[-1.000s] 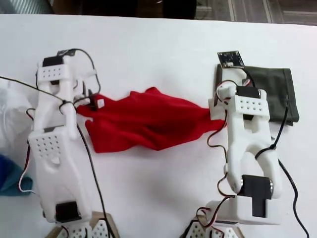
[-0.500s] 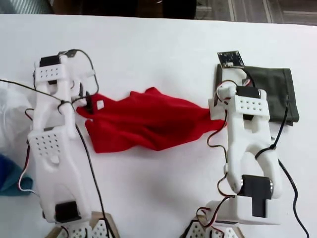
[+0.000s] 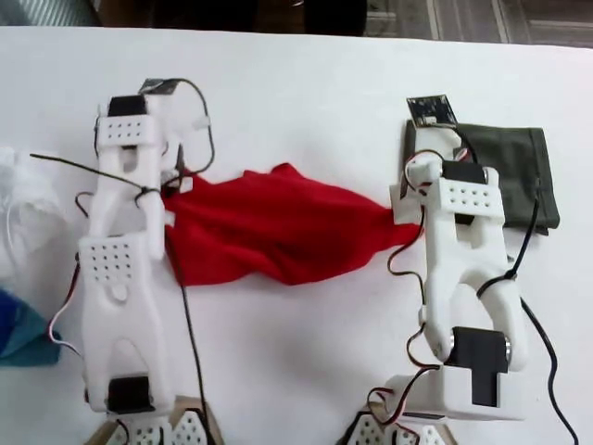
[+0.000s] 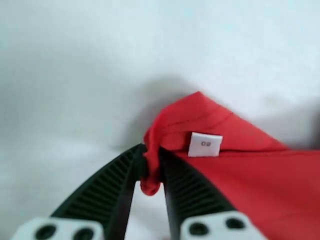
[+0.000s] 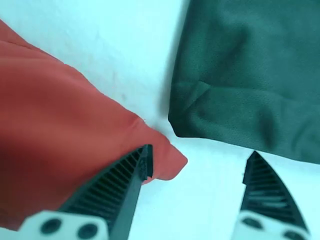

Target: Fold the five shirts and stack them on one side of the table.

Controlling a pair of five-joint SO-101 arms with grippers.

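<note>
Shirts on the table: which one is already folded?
The dark green shirt, lying as a flat, neat rectangle by the right arm. The red shirt lies rumpled between the arms, one corner pinched in the left hand.

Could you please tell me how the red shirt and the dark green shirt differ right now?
The red shirt lies unfolded and rumpled in the middle of the white table; the dark green shirt is folded into a neat rectangle toward one side. The left gripper pinches the red shirt's edge near its white label; the dark green shirt is held by nothing, the right gripper open beside it. Both rest on the table.
</note>
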